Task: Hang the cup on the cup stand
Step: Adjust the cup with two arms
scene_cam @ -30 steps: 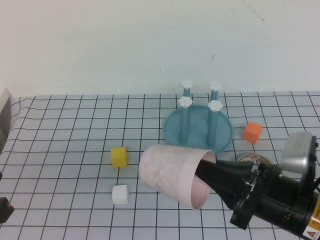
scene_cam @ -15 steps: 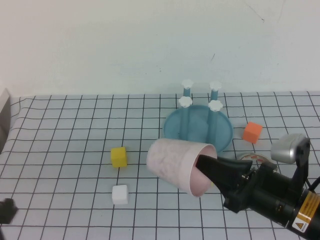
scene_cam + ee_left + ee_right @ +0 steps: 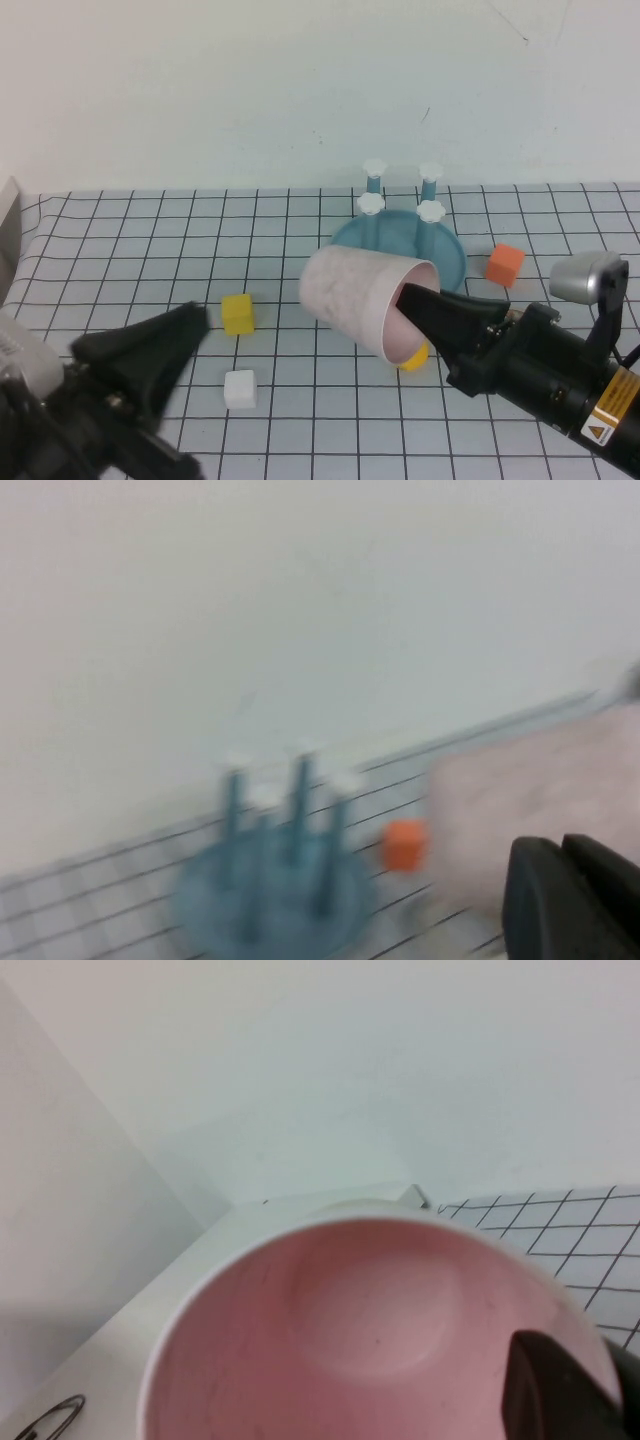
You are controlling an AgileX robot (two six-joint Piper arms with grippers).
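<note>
Above the grid-patterned table [image 3: 150, 260], the cup [image 3: 352, 298] is being carried on its side by the right gripper [image 3: 425, 310], whose dark fingers are pinching the rim with one finger reaching inside the pink mouth. Over the last second the cup has been drifting toward the cup stand [image 3: 400, 250], so that its speckled pale-pink body is now overlapping the near edge of the stand's blue dish in the raised camera's view; that suggests the carry toward the pegs is well under way, though the cup is not yet over any peg. Its mouth is facing the robot's right, back toward the arm, and its closed bottom is pointing left. At the lower left, the left gripper [image 3: 175, 335], with its fingers pressed together, is newly swinging into sight as a blurred dark shape, well apart from the cup; what it is doing is hard to judge from so smeared a view. A small yellow object [image 3: 414, 357], rounded in shape, is now showing just below the cup's mouth. Nearby a yellow cube [image 3: 238, 313], a white cube [image 3: 240, 389] and an orange cube [image 3: 505, 264] are sitting on the table.
</note>
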